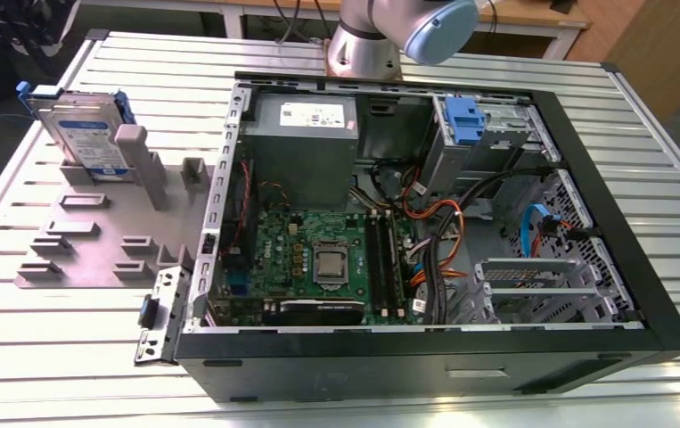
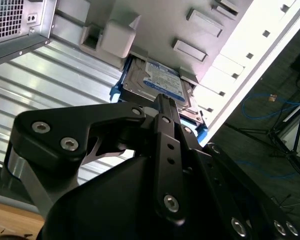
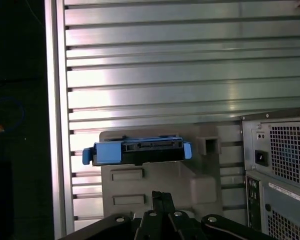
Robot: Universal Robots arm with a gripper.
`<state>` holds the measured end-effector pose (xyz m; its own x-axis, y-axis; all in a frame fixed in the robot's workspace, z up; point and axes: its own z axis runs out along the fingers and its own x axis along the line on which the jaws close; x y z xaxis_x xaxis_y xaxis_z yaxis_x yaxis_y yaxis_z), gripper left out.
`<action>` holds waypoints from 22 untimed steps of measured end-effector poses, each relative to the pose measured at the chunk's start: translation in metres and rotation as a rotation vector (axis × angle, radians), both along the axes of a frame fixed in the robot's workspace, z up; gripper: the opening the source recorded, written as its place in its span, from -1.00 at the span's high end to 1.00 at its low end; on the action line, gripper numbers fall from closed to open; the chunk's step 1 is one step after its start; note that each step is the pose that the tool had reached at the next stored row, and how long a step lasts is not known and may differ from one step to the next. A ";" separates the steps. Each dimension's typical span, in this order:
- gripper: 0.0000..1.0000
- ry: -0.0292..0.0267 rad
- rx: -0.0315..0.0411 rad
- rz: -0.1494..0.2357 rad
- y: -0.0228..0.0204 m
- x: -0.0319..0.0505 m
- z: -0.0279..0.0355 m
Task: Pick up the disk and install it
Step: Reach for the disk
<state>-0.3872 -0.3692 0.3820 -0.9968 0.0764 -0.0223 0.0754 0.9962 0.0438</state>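
- Disk (image 1: 82, 134) is standing on edge in a slot of the grey holder (image 1: 90, 236), a blue bracket (image 1: 27, 91) framing it.
- The holder is lying on the ribbed desk (image 1: 78, 357), just beside the open case (image 1: 435, 357), at the exterior view's left of it.
- In the first wrist view the pincer (image 3: 161, 196) is hanging apart from the disk, tips pressed together, gripping nothing.
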 end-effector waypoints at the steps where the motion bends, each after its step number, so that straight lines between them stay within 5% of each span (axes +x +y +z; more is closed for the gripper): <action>1: 0.79 0.0000 0.0000 0.000 0.0001 -0.0012 0.0000; 17: 0.79 -0.0001 0.0001 0.000 0.0006 -0.0045 -0.0002; 22: 0.79 -0.0002 0.0002 0.000 0.0061 -0.0086 -0.0010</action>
<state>-0.3959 -0.3631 0.3810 -0.9968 0.0763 -0.0225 0.0753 0.9962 0.0440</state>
